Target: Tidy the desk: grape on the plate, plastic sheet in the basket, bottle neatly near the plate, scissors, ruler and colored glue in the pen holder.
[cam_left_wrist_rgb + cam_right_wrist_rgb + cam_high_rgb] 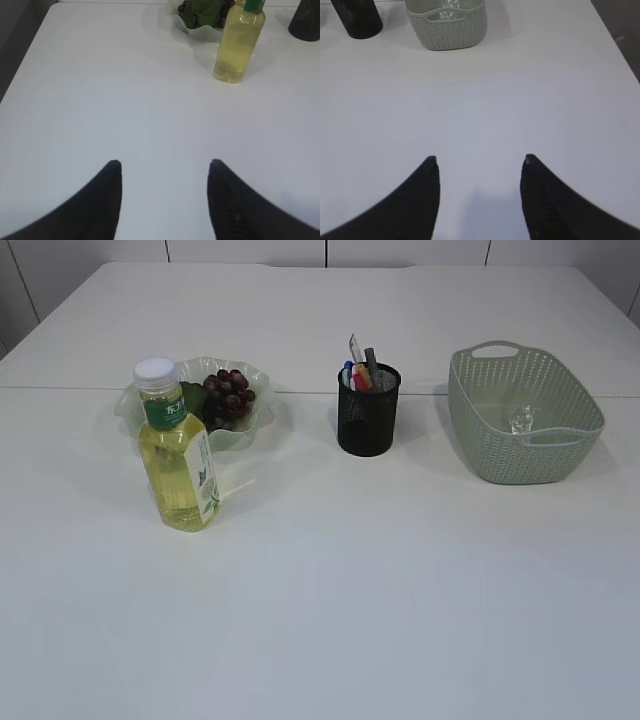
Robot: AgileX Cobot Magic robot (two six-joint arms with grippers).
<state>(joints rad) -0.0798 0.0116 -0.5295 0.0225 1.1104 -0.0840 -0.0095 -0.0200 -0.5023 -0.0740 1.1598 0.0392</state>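
Note:
A bunch of dark grapes lies on the wavy pale green plate. A bottle of yellow drink with a white cap stands upright just in front of the plate; it also shows in the left wrist view. The black mesh pen holder holds scissors, ruler and colored glue sticking out of its top. The green basket holds a clear crumpled plastic sheet. My left gripper is open and empty over bare table. My right gripper is open and empty too. Neither gripper shows in the exterior view.
The white table fills the views. In the right wrist view the basket and pen holder stand at the far edge. The table's left edge and right edge show in the wrist views.

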